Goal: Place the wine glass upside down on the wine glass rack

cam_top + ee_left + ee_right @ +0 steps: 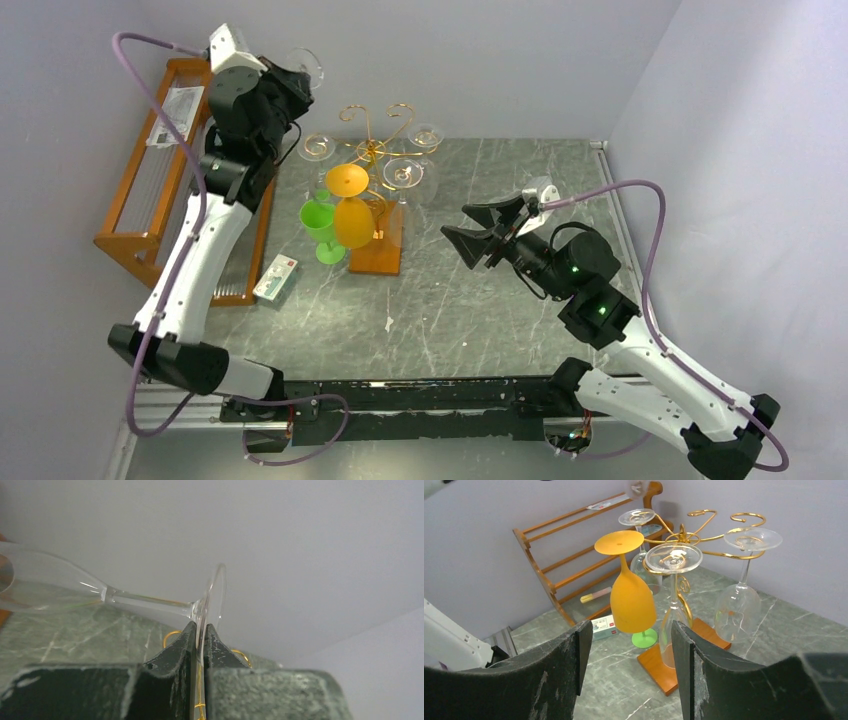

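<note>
Where your left gripper [199, 630] bites: jaws nearly shut on the thin foot rim of the wine glass [150, 604]
Glass position: sideways, high in the air, left of the wine glass rack [375, 150], apart from it
Slip risk: so thin a pinch may let the bowl swing as you invert it
Knock risk: hanging orange glass [353, 222] and clear glasses [738, 607] crowd the near arms
Right gripper [490, 225]: wide open, empty

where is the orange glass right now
Top view, centre-left of the table: the orange glass hangs upside down on the gold rack, near side, beside the green glass.
</note>
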